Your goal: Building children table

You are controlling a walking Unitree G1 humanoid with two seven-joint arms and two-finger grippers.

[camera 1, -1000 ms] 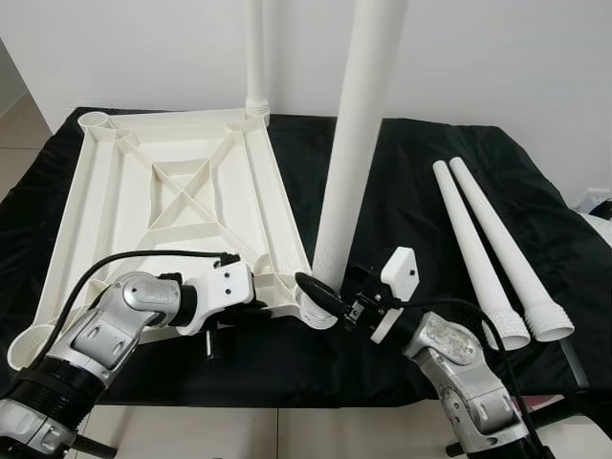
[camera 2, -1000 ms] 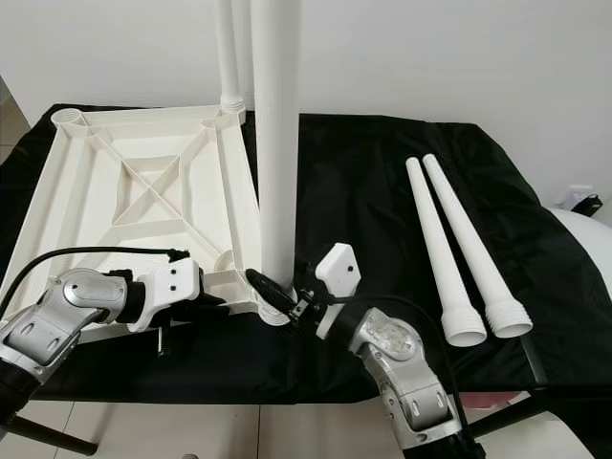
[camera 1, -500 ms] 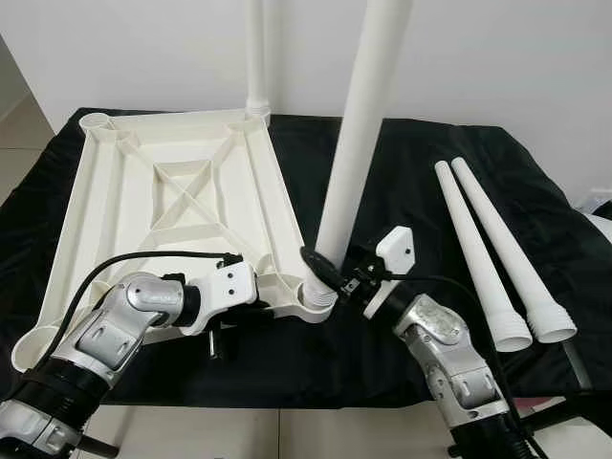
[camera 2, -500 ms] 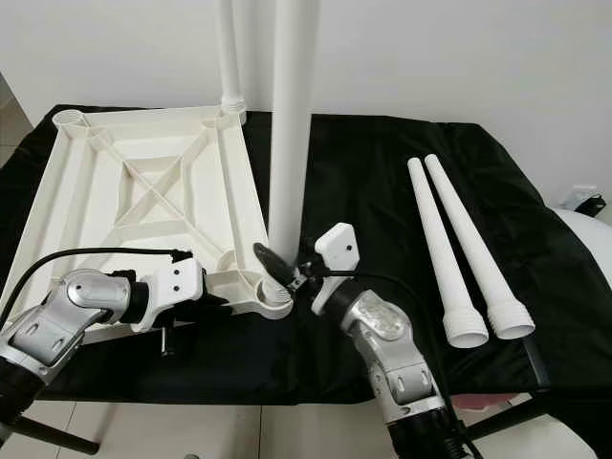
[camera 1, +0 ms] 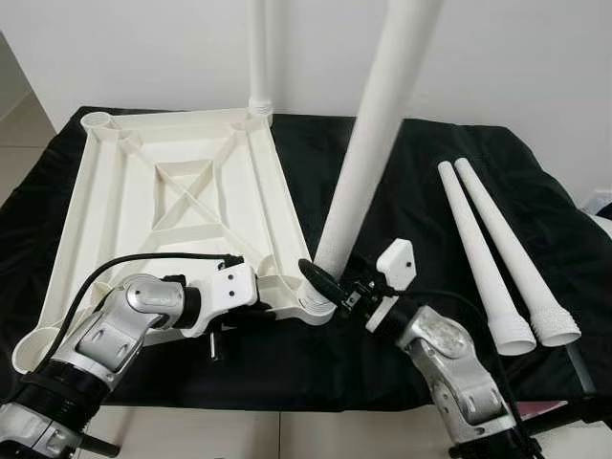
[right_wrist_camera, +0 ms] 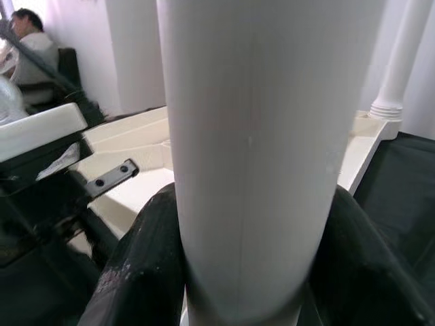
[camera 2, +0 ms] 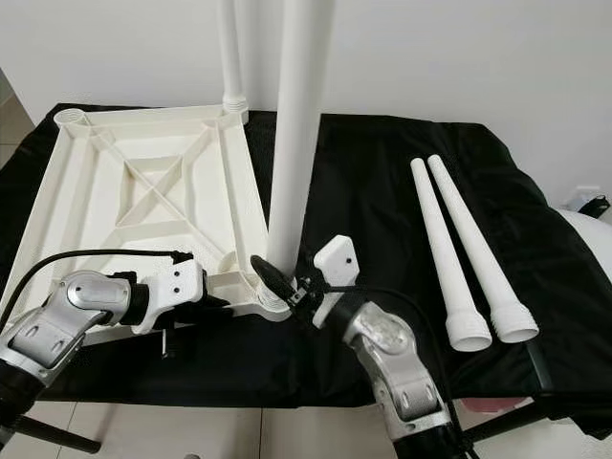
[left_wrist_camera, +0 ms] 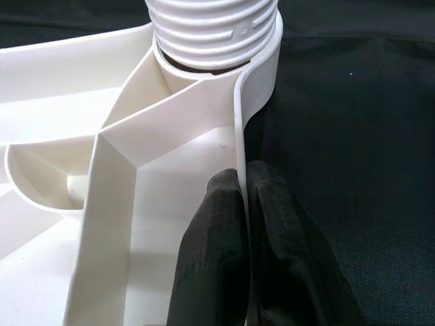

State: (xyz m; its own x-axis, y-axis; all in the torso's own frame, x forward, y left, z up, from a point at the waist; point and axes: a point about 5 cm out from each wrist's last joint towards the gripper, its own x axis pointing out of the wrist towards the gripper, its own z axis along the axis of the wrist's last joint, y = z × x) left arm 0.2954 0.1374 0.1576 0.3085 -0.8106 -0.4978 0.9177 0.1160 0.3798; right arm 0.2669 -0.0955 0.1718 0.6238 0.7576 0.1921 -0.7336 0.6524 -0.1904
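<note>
One leg (camera 1: 258, 57) stands fitted; right pincer (camera 1: 330, 287) grips the second leg (camera 1: 368, 163) at its socket, left pincer (left_wrist_camera: 245, 231) clamps the tabletop (camera 1: 143, 191); two legs (camera 1: 497, 249) remain.

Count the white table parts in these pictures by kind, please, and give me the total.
Tabletop, lying upside down: 1
Legs standing in corner sockets, one at the far corner and one held in the near corner: 2
Loose legs lying on the black cloth, and: 2
Total: 5 white parts
</note>
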